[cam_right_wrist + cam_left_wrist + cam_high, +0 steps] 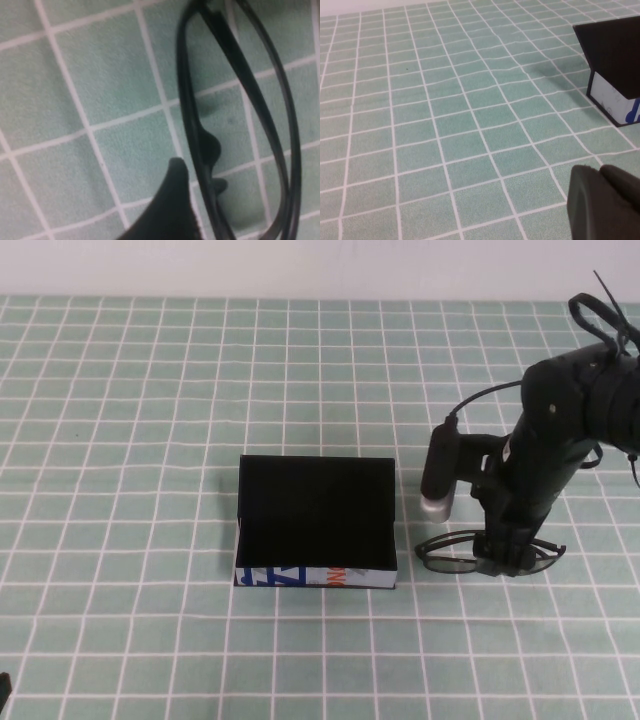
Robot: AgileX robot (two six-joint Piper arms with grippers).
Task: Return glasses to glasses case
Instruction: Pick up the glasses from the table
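- Glasses (455, 558): a dark, thin-framed pair with black arms and greyish lenses, lying flat on the tabletop (120, 440) just to the right of the case and level with its front edge.
- Close up in the right wrist view, the glasses (197, 125) show a thin black rim and a nose pad, with the green checked cloth visible through the lens.
- Glasses case (315, 520): a black rectangular box near the middle of the tabletop, with a white front edge printed in blue and orange; its dark top faces the camera.
- In the left wrist view one corner of the glasses case (615, 65) appears, black above and white below.
- Right gripper (508, 558): the right arm reaches steeply down from the right side, its tip at the middle of the frame between the two lenses; the jaws are down at the bridge, but they are open, not clamped on it.
- One dark fingertip (170, 205) sits just beside the rim.
- Left gripper (607, 200): raised over bare tabletop, well apart from the case; only a dark part of it shows and I cannot tell how its jaws stand.
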